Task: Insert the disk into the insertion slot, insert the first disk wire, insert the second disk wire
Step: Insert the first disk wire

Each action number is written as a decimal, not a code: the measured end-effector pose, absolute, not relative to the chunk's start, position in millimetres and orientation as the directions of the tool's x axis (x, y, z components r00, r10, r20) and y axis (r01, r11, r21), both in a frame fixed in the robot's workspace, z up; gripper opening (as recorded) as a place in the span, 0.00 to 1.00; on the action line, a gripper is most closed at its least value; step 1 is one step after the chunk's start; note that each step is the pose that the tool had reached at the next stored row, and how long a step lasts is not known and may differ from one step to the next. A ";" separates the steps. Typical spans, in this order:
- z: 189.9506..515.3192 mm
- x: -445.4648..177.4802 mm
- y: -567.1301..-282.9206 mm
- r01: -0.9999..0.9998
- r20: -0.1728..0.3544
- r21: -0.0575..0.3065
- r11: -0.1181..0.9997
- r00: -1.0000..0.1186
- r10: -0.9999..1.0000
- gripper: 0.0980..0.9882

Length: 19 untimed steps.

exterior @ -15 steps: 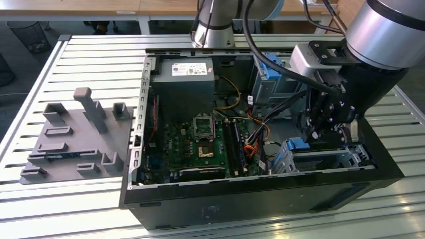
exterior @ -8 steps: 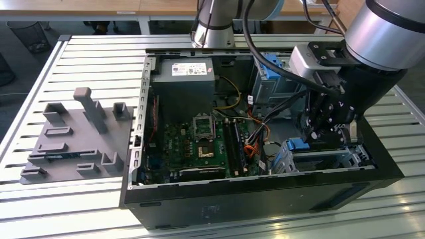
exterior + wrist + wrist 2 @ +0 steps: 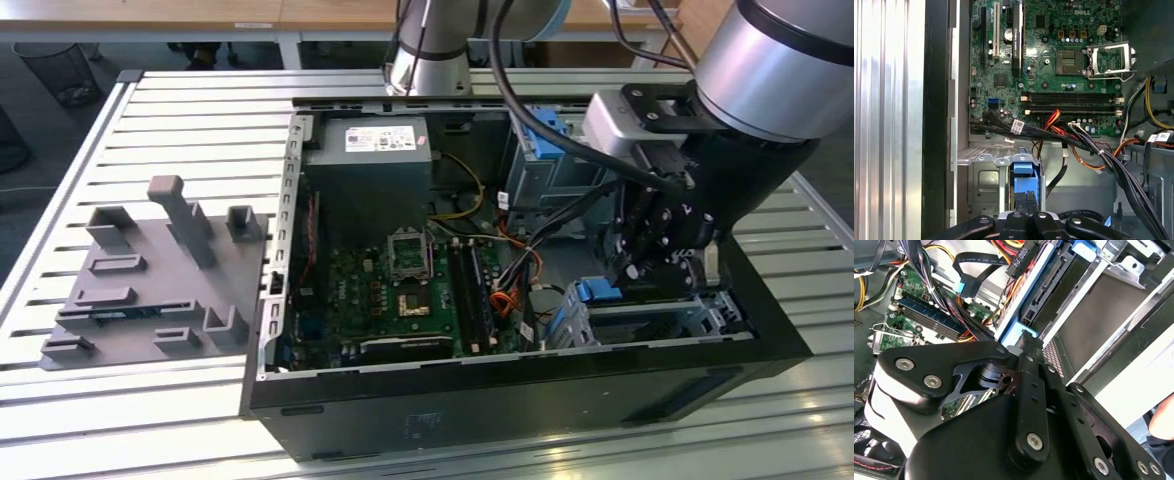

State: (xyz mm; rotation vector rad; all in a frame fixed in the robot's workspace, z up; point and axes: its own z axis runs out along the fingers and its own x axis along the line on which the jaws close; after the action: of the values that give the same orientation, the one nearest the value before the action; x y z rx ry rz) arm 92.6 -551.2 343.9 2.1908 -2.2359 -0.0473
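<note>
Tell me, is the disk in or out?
In, at least partly: the disk, blue-framed, sits inside the insertion slot; the gripper touches its end.

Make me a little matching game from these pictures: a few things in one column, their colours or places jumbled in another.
Things:
1. motherboard
2. frame of the disk
3. moulded fixture plate
4. end effector

Descriptions:
A. bright blue
B. grey, lying on the slatted table outside the computer case
C. black, tip at the blue frame
D. green

Pairs: 1-D, 2-A, 3-B, 4-C
</note>
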 end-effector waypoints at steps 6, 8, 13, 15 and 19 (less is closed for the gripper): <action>343.9 96.7 -551.2 -0.999 -0.013 0.029 0.020 -0.021 -1.000 0.01; 343.8 99.5 -551.2 -0.999 -0.013 0.029 0.020 -0.020 -1.000 0.01; 343.8 105.3 -551.2 -0.999 -0.013 0.029 0.020 -0.021 -1.000 0.01; 344.0 105.7 -551.2 -0.999 -0.013 0.029 0.020 -0.021 -1.000 0.01; 349.6 105.8 -551.2 -0.999 -0.013 0.029 0.020 -0.021 -1.000 0.01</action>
State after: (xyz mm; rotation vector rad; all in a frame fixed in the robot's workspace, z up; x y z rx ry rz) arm 105.8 -551.2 349.6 2.1910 -2.2360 -0.0471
